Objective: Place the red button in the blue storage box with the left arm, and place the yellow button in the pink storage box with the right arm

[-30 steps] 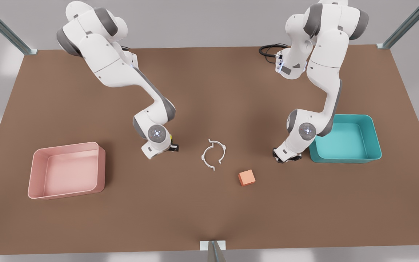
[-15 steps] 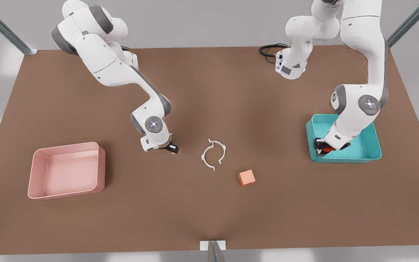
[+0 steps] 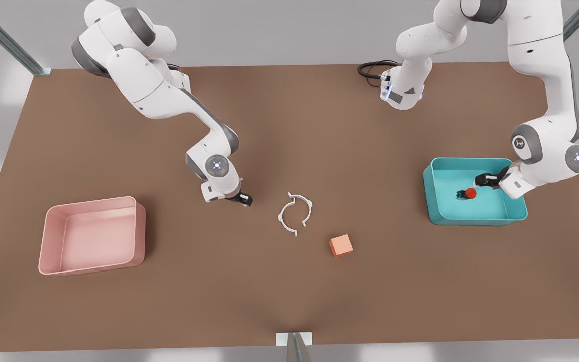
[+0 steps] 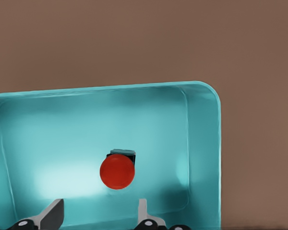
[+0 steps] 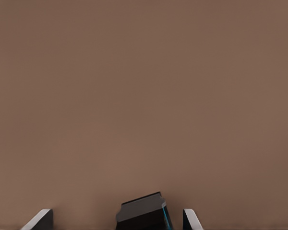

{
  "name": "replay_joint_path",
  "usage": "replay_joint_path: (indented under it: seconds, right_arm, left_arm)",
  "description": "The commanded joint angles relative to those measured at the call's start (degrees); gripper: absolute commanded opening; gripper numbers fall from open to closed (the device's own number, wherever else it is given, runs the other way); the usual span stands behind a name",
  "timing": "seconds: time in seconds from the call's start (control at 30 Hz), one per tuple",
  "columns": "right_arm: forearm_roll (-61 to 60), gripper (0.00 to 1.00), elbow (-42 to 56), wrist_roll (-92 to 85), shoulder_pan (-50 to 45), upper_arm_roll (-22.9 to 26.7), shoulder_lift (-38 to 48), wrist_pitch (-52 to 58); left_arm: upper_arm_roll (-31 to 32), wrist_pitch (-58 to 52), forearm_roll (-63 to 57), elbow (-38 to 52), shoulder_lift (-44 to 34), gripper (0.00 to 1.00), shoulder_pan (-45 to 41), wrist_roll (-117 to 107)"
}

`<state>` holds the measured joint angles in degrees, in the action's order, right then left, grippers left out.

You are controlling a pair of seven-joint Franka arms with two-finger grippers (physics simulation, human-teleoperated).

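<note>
The red button lies on the floor of the blue storage box at the front view's right. My left gripper hovers open just above it, touching nothing. The pink storage box stands at the front view's left. My right gripper is low over the table near the middle. Its fingers stand wide apart around a dark block with a blue edge, with a gap on each side. The yellow button's yellow top is hidden.
A white broken ring lies mid-table. An orange cube sits just in front of it. A black cable coils at the back edge. Bare brown tabletop stretches between the two boxes.
My left arm swung from the table to the blue box with the red button and let it go inside. My right gripper shifted only slightly near the middle.
</note>
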<state>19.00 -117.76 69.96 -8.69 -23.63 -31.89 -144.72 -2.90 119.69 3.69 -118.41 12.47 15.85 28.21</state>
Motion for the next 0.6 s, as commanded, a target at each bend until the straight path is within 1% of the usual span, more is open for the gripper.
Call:
replay_joint_path:
  seconds: [0.0,0.07,0.1,0.13,0.17,0.2,0.23,0.27,0.3,0.33,0.4,0.47,0.5,0.57]
  right_arm:
    - [0.0,1.0,-0.7,3.6,0.3,0.0,0.3,-0.5]
    - [0.0,1.0,-1.2,3.6,0.3,-0.1,0.5,-0.7]
    - [0.0,1.0,-1.2,3.6,0.3,-0.5,0.5,-0.7]
    - [0.0,0.96,-1.2,3.6,0.3,-0.5,0.5,-0.7]
    - [0.0,0.87,-1.2,3.6,0.4,-0.6,0.5,-0.7]
    - [0.0,0.58,-1.2,3.5,0.5,-0.7,0.4,-0.7]
    - [0.0,0.44,-1.2,3.5,0.4,-0.8,0.5,-0.7]
    - [0.0,0.38,-1.2,3.5,0.4,-0.8,0.4,-0.7]
    - [0.0,0.33,-1.2,3.4,0.4,-0.8,0.4,-0.7]
    - [0.0,0.32,-1.2,3.4,0.5,-0.9,0.5,-0.7]
    - [0.0,0.31,-1.0,3.3,0.5,-1.1,1.5,-0.3]
    - [0.0,0.31,-0.5,1.6,0.6,-1.1,3.3,0.2]
    - [0.0,0.31,-0.4,-2.0,2.4,-1.2,4.4,0.5]
    - [0.0,0.31,0.7,-12.3,7.6,-1.2,5.5,2.7]
  left_arm:
    - [0.0,-1.0,0.7,0.1,0.0,1.0,-0.1,20.2]
    - [0.2,-1.6,0.7,0.4,-1.0,1.0,-0.2,18.5]
    - [0.2,-3.4,0.7,2.0,-1.4,1.0,-0.2,17.8]
    - [0.3,-4.7,0.7,2.9,-2.0,1.0,-0.6,15.5]
    - [0.3,-7.9,0.6,5.7,-2.7,1.0,-1.9,12.0]
    - [0.3,-13.2,0.6,10.2,-3.0,1.0,-2.7,6.2]
    - [0.4,-16.8,0.5,14.1,-3.0,1.0,-3.2,2.2]
    - [0.4,-18.6,0.5,16.7,-3.0,1.0,-4.5,-0.3]
    - [0.4,-19.2,0.2,21.4,-3.5,1.0,-6.7,-8.2]
    - [0.5,-21.8,0.2,25.9,-3.4,1.0,-6.9,-11.9]
    - [0.5,-25.9,-2.5,33.6,-3.6,1.0,-11.2,-20.6]
    - [0.6,-29.2,-3.1,36.6,-4.2,1.0,-12.2,-22.8]
    - [0.6,-30.3,-3.1,37.6,-4.5,1.0,-12.2,-22.9]
    - [3.6,-30.4,-3.1,37.0,-7.1,1.0,-12.1,-26.3]
